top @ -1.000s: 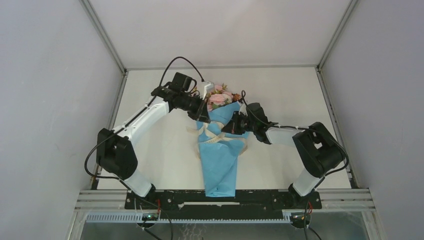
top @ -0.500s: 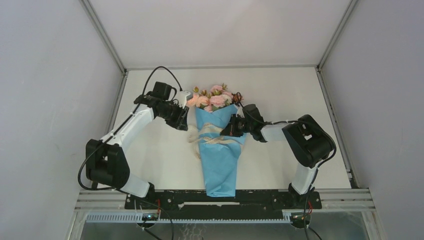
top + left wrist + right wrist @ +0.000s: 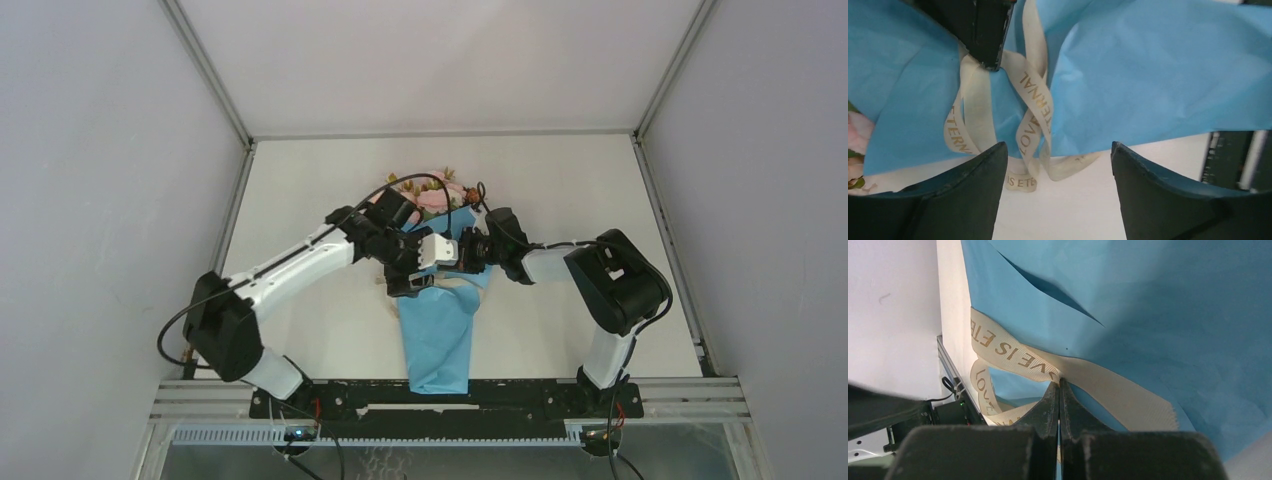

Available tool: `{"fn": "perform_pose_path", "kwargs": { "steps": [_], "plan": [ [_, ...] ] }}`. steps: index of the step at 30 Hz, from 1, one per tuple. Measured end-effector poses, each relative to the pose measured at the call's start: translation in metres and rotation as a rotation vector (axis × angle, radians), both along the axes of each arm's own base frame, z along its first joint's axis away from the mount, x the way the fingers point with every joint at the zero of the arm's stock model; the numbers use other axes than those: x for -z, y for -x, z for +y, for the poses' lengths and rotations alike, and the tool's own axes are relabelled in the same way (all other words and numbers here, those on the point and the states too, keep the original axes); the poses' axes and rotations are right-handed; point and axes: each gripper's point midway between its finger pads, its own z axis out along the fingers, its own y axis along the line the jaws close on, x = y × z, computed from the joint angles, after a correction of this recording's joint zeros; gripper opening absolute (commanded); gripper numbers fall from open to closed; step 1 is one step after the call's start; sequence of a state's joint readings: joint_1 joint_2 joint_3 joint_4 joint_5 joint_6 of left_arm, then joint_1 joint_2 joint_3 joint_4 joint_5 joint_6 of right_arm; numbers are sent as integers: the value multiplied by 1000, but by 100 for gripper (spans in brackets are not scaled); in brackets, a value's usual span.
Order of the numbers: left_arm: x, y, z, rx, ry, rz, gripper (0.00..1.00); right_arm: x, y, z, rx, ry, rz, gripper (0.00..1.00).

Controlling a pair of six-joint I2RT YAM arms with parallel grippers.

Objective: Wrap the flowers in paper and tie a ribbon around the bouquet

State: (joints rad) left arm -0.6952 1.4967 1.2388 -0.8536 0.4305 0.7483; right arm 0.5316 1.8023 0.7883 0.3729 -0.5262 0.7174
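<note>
The bouquet [image 3: 437,330] lies in the middle of the table, a cone of light blue paper [image 3: 1148,75] with its tip toward the arms. Pink flowers [image 3: 436,197] poke out at the far end. A cream ribbon [image 3: 1032,95] with gold lettering crosses the paper in loose loops. My left gripper [image 3: 1058,147] hovers open over those loops, holding nothing. My right gripper [image 3: 1059,382] is shut on the ribbon [image 3: 1013,355] at the bouquet's right side. Its fingertip [image 3: 983,40] shows at the top of the left wrist view.
A black and metal rail [image 3: 450,400] runs along the near edge just beyond the cone's tip. Grey enclosure walls [image 3: 110,200] stand at the left, right and back. White tabletop [image 3: 320,330] lies on both sides of the bouquet.
My left gripper has opened and swung from beside the blooms to over the ribbon at the bouquet's waist. The right gripper has stayed shut in place.
</note>
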Motion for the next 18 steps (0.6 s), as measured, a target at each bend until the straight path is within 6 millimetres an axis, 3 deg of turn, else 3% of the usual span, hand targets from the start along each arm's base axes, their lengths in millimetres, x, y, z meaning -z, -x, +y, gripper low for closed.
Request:
{"fn": "perform_pose_path", "kwargs": {
  "steps": [5,9,14,18],
  "plan": [
    [43,-27,2,15,-99,-69,71,0,0,0,3,0,5,0],
    [55,-43,0,2,-123,-110,62,0,0,0,2,0,5,0],
    [71,-45,0,1,-153,-89,57,1,2,0,-1,1,11,0],
    [85,-42,3,10,-184,-56,35,1,3,0,-5,1,16,0]
  ]
}}
